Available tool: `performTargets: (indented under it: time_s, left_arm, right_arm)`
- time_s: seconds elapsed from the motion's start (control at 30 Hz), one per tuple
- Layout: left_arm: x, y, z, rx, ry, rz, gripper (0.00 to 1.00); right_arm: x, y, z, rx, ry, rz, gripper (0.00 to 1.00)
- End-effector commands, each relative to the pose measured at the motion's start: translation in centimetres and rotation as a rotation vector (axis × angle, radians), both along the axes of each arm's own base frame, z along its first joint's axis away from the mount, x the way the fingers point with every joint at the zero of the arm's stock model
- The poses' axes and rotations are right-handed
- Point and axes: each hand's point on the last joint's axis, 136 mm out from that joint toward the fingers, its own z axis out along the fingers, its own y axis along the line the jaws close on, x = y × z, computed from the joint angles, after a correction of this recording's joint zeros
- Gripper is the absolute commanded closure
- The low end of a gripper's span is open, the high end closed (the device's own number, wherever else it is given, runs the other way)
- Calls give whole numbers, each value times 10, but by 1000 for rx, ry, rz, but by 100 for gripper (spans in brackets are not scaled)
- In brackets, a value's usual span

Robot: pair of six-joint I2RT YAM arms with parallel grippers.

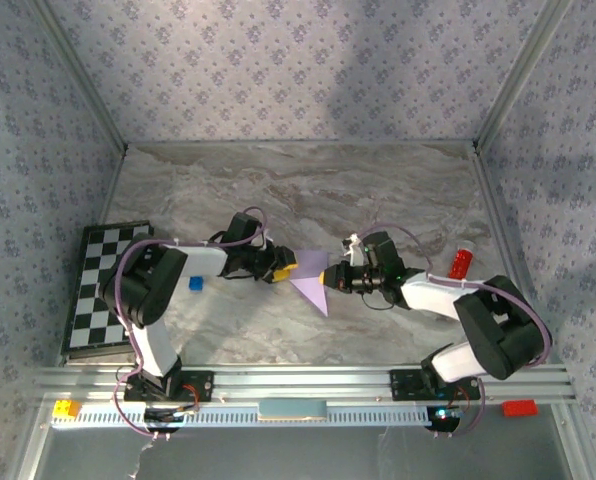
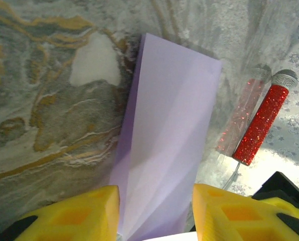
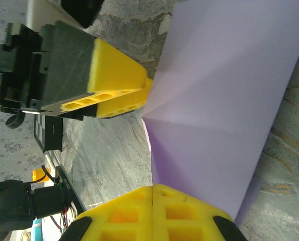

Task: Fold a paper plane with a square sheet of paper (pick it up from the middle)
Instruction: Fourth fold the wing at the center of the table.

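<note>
**A:** Where did the square sheet of paper point(image 1: 311, 281) lie, and in what shape?

**B:** Near the middle of the worktop point(image 1: 278, 180), low on the marble. It was not a flat square. Folds crossed it, and it narrowed to a point aimed at about 5 o'clock in the overhead view. I'd judge the job mid-fold: a wedge made, but no slim dart yet.

**A:** And the fingers?

**B:** One set on each side. The left fingers point(image 2: 69, 216) came in from the paper's 9 o'clock and stood apart, released. In their own camera the lilac strip ran away between them toward 12 o'clock, and I saw no pinch on it. The right fingers point(image 3: 124, 216) came from 3 o'clock, clenched tight together, with their tips against the sheet's near edge. Whether a layer was nipped between them I couldn't tell.

**A:** So what did the next move call for?

**B:** To my mind, one side pinning the paper while the other turned a flap toward the centre line and pressed it flat. Paper this thin slides and buckles, so it wanted a light touch and edges kept true.

**A:** Anything else about?

**B:** A red glitter tube point(image 1: 461, 262) farther out at 3 o'clock, a small blue cube point(image 1: 196, 284) at 9 o'clock, and the chequered board point(image 1: 103, 290) beyond that. All were well apart from the paper.
</note>
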Motion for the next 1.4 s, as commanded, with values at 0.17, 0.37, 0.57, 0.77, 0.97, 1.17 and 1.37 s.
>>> performTargets:
  time_s: [0.17, 0.37, 0.57, 0.77, 0.97, 1.17, 1.37]
  left_arm:
    - [7, -4, 2, -15, -2, -7, 62]
    - [8, -8, 3, -32, -2, -16, 68]
    - [9, -9, 1, -42, 5, -8, 81]
    - [12, -3, 7, -23, -25, 36, 96]
    - [11, 10, 18, 22, -70, 135, 99]
    - [3, 21, 23, 93, -81, 233, 100]
    - [-1, 30, 31, 121, -89, 306, 100]
  right_arm:
    - [-2, -1, 8, 39, -10, 7, 98]
    - [-3, 0, 10, 47, -11, 13, 98]
    - [-3, -2, 7, 35, -8, 7, 98]
    - [-5, -22, -20, -132, 39, -36, 92]
    - [-2, -38, -21, -263, 11, -82, 69]
    - [-3, -41, 8, -436, -231, -104, 63]
    - [-22, -8, 24, -617, -646, -24, 61]
